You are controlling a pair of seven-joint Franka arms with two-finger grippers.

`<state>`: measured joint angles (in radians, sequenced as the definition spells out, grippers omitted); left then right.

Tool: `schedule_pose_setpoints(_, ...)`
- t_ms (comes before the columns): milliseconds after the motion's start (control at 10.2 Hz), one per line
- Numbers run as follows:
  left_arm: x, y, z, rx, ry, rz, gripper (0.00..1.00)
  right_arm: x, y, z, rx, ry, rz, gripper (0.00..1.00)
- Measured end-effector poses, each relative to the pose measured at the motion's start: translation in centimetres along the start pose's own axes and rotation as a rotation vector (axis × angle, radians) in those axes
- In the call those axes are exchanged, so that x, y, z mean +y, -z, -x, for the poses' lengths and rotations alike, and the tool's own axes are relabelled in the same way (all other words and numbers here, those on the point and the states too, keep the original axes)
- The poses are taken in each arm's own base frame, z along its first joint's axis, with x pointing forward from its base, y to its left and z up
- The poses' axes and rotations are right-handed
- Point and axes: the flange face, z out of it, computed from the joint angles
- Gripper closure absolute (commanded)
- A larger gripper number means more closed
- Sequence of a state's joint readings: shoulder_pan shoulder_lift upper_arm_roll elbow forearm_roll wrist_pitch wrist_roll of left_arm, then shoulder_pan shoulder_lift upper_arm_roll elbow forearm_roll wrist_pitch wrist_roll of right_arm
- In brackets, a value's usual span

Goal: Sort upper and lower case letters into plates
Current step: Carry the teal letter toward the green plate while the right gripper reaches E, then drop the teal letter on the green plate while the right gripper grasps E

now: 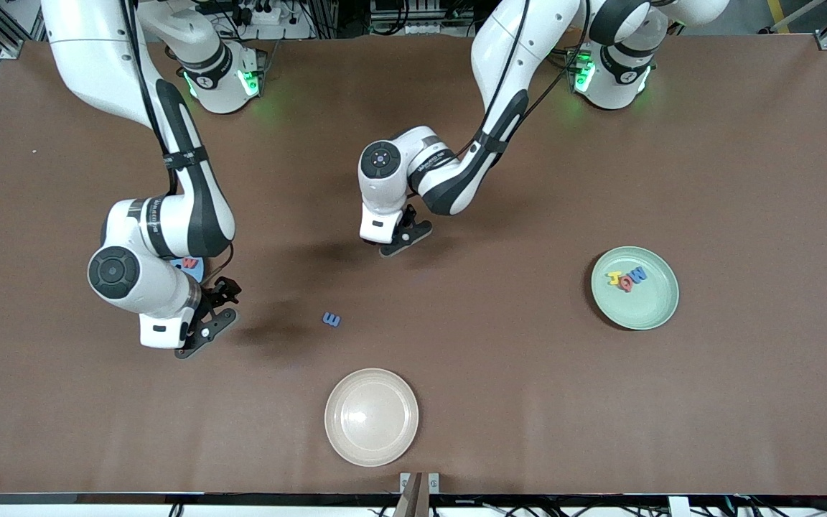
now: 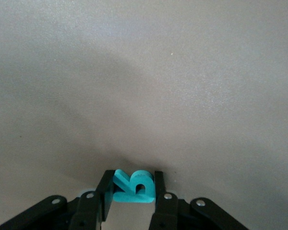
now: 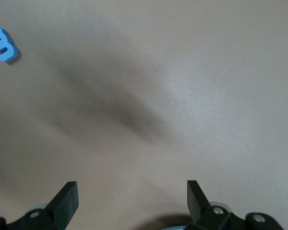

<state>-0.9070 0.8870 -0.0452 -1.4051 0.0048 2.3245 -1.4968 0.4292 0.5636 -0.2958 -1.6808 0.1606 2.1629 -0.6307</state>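
Note:
My left gripper [image 1: 393,246] [image 2: 133,180] is down at the middle of the table, shut on a teal letter [image 2: 134,188] pinched upright between its fingers. A blue letter [image 1: 332,319] [image 3: 2,45] lies flat on the table, nearer to the front camera. My right gripper [image 1: 205,327] [image 3: 132,194] hangs open with nothing in it, beside the blue plate [image 1: 195,273]. Its arm hides most of that plate, where a red letter [image 1: 188,263] peeks out. The mint green plate [image 1: 649,316] at the left arm's end holds three letters [image 1: 627,278], yellow, red and blue.
A cream-beige plate [image 1: 371,439] sits with nothing in it near the front edge, nearer to the camera than the blue letter. The brown tabletop stretches wide around the two arms.

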Motion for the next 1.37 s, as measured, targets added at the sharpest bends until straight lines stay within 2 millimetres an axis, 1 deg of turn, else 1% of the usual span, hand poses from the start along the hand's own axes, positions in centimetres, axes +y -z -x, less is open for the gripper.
schedule_pose_setpoints(98, 0.0, 0.0, 0.0, 0.000, 0.001, 0.000, 0.68, 0.0, -0.1, 0.0, -0.001, 0.000, 0.000, 0.00)
schedule_pose_setpoints(196, 0.0, 0.1, -0.6, 0.003, 0.007, 0.000, 0.68, 0.0, -0.1, 0.0, -0.002, 0.000, -0.001, 0.00)
schedule_pose_setpoints(294, -0.2, 0.2, -2.2, 0.004, 0.024, -0.009, 0.68, 0.0, -0.1, 0.0, -0.002, 0.000, -0.001, 0.00)
schedule_pose_setpoints(392, -0.4, 0.5, -4.4, 0.001, 0.032, -0.027, 0.68, 0.0, -0.1, -0.1, -0.001, 0.001, 0.000, 0.00)
schedule_pose_setpoints(490, -0.8, 1.3, -6.7, -0.009, 0.025, -0.054, 0.68, -0.2, 0.0, -0.3, 0.001, 0.009, 0.001, 0.00)
schedule_pose_setpoints(686, -2.1, 4.4, -10.7, -0.060, -0.043, -0.118, 0.68, -2.2, 0.1, -1.9, 0.009, 0.045, 0.008, 0.00)
schedule_pose_setpoints(784, -3.0, 6.7, -13.0, -0.079, -0.092, -0.144, 0.68, -3.6, -0.2, -3.2, 0.017, 0.070, 0.014, 0.00)
schedule_pose_setpoints(882, -4.1, 9.4, -15.5, -0.100, -0.153, -0.168, 0.68, -5.6, -0.5, -4.7, 0.027, 0.101, 0.017, 0.00)
schedule_pose_setpoints(980, -5.8, 12.0, -18.1, -0.131, -0.227, -0.201, 0.68, -7.6, -1.1, -6.0, 0.034, 0.125, 0.014, 0.00)
schedule_pose_setpoints(1078, -7.9, 14.5, -21.1, -0.168, -0.304, -0.226, 0.68, -9.2, -1.8, -7.1, 0.050, 0.143, 0.010, 0.00)
schedule_pose_setpoints(1176, -10.6, 16.6, -24.7, -0.205, -0.365, -0.235, 0.68, -10.2, -2.5, -8.0, 0.072, 0.157, 0.012, 0.00)
schedule_pose_setpoints(1275, -13.5, 18.0, -28.4, -0.234, -0.410, -0.229, 0.68, -11.0, -3.3, -8.7, 0.087, 0.170, 0.015, 0.00)
schedule_pose_setpoints(1373, -16.6, 18.7, -31.5, -0.261, -0.459, -0.216, 0.68, -11.9, -4.3, -9.4, 0.104, 0.184, 0.016, 0.00)
